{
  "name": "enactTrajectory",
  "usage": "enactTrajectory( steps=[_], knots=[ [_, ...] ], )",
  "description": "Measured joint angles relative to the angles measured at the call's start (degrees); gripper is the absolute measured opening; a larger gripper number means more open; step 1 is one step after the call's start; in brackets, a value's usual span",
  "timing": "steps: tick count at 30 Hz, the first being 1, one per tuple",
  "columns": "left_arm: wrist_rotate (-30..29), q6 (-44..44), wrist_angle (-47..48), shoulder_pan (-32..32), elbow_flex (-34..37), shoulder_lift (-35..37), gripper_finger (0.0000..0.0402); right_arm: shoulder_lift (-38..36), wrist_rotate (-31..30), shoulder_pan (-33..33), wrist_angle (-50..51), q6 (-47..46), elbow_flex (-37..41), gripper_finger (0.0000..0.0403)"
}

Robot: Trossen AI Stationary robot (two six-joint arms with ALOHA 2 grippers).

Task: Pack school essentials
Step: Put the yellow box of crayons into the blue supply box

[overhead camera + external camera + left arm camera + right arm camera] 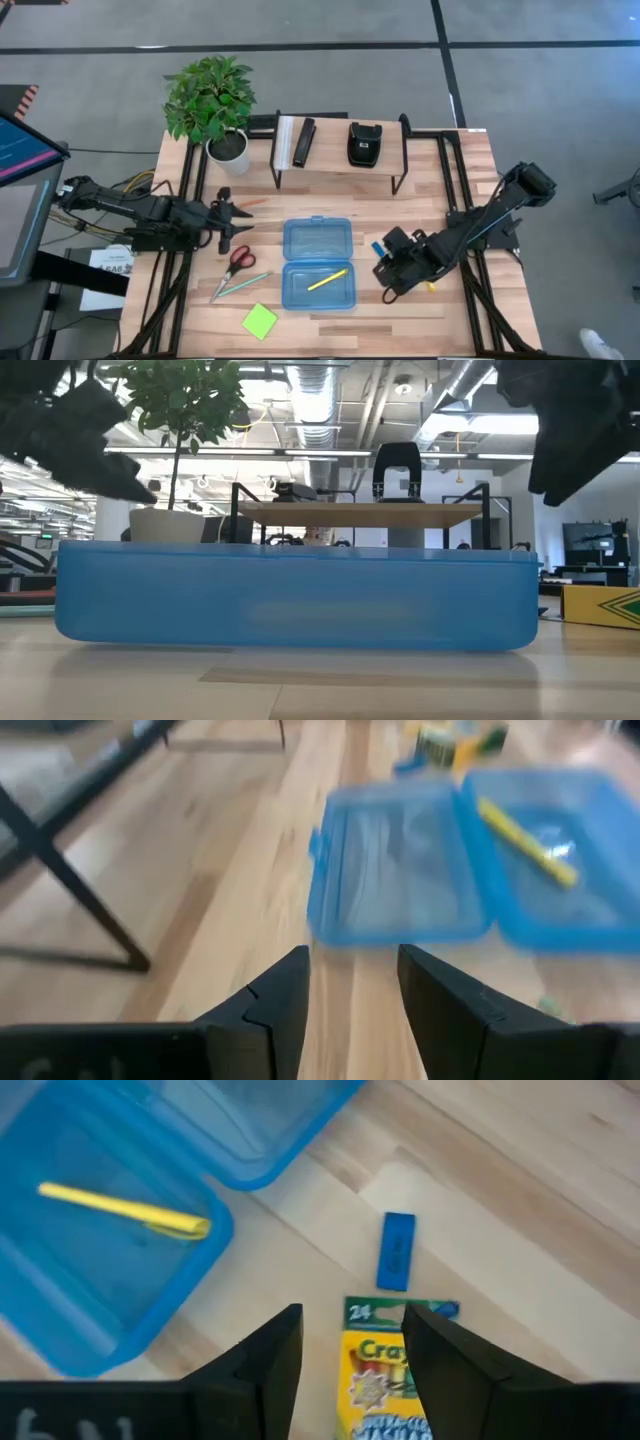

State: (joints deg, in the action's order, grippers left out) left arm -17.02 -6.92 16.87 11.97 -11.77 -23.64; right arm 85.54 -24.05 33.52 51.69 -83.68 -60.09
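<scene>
open blue plastic case [317, 264] sitting mid-table, bare wood lying between it and black-legged wooden shelf [340, 160]; red-handled scissors [238, 259] lying left.

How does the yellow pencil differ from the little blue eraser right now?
The yellow pencil is long and thin; the blue eraser is a short flat block. The pencil already lies inside the open blue case, while the eraser lies on the bare table outside it, next to the crayon box under the open right gripper. Both lie flat, and no gripper holds either.
</scene>
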Motion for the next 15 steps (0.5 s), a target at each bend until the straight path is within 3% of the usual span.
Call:
enactTrajectory(
  steps=[10, 15],
  knots=[
    [0.2, -1.9, 7.9, 0.0, 0.0, 0.0, 0.0144, -2.3, 1.6, 1.6, 7.4, -3.1, 0.0, 0.0205],
    [0.2, -1.9, 7.9, 0.0, 0.0, 0.0, 0.0144, -2.9, 3.4, 2.9, 8.2, 0.1, 0.0, 0.0253]
  ],
)
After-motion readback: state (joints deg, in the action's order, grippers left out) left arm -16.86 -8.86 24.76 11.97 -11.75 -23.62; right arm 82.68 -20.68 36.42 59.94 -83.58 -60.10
